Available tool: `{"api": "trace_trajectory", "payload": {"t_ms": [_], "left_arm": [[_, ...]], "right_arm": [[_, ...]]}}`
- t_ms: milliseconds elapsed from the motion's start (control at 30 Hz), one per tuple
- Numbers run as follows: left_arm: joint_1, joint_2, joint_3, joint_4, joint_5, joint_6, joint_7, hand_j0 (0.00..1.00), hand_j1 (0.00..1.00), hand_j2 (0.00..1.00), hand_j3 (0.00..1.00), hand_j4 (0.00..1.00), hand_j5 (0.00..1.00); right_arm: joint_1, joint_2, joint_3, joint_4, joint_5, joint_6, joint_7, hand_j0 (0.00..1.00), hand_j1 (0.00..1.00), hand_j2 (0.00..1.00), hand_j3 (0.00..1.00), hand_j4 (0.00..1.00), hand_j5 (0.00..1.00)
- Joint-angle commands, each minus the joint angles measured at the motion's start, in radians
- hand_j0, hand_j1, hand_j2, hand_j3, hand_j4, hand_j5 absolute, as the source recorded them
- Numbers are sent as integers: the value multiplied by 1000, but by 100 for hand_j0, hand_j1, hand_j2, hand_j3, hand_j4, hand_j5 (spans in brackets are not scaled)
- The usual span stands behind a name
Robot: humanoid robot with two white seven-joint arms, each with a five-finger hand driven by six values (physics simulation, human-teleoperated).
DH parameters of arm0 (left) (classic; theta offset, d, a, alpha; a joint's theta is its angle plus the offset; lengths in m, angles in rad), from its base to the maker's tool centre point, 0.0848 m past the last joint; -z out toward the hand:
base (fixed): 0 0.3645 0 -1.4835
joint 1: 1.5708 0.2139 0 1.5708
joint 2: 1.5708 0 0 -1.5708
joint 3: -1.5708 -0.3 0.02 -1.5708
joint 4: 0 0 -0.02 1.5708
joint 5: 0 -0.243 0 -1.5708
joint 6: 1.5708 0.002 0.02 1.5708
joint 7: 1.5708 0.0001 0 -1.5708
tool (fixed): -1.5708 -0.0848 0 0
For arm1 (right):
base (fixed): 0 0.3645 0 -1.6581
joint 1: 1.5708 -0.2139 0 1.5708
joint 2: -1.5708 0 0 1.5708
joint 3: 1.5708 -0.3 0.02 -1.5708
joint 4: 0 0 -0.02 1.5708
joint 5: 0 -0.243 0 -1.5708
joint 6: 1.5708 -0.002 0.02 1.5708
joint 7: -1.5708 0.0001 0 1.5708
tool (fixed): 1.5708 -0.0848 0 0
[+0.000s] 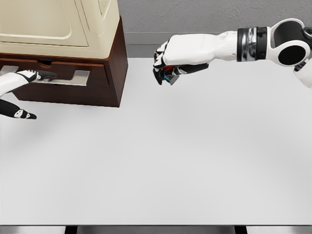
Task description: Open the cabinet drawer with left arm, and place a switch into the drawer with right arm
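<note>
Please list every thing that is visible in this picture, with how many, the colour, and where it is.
cabinet: one, dark brown, at the top left on the table.
drawer: one, dark brown with a silver handle, at the cabinet's front.
appliance: one, cream, on top of the cabinet.
switch: one, red and blue parts showing, mostly hidden inside the right hand.
table: one, white, fills most of the view.
left hand: one, white and black, at the handle.
right hand: one, white and black, raised at the upper middle.
</note>
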Motion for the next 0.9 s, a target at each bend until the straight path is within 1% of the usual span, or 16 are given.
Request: {"api": "trace_trajectory", "payload": {"t_ms": [0,167,267,467,533,567,667,733,767,867], "left_arm": [[0,-1,0,8,7,1,1,100,100,100,100,100,100],[2,-1,0,8,10,1,-18,100,100,100,100,100,100],[2,-17,0,28,10,1,-19,100,100,100,100,100,100],[0,-31,0,43,10,1,-21,100,100,100,100,100,100],[0,-31,0,42,10,1,-30,100,100,100,100,100,100],[3,-30,0,39,10,1,-47,100,100,100,100,100,100],[3,-17,0,29,10,1,-53,100,100,100,100,100,100],[5,-14,0,26,10,1,-53,100,100,100,100,100,100],[5,-5,0,20,10,1,-55,100,100,100,100,100,100],[5,29,2,-6,13,1,-56,100,100,100,100,100,100]], "right_arm": [[0,5,-3,-2,-8,3,-2,40,40,40,40,40,40],[-9,39,-1,-9,-26,3,0,40,40,40,40,40,40],[-9,57,0,-17,-26,3,0,40,40,40,40,40,40],[-26,69,0,-17,-40,3,0,40,40,40,40,40,40],[-28,83,0,-17,-40,3,0,40,40,40,40,40,40],[-28,88,0,-17,-40,3,0,40,40,40,40,40,40],[-37,89,2,-20,-41,3,0,40,40,40,40,40,40],[-43,109,2,-20,-43,3,0,40,40,40,40,40,40],[-43,120,2,-26,-43,3,0,40,40,40,40,40,40],[-44,118,0,-58,-43,3,0,40,40,40,40,40,40]]}}
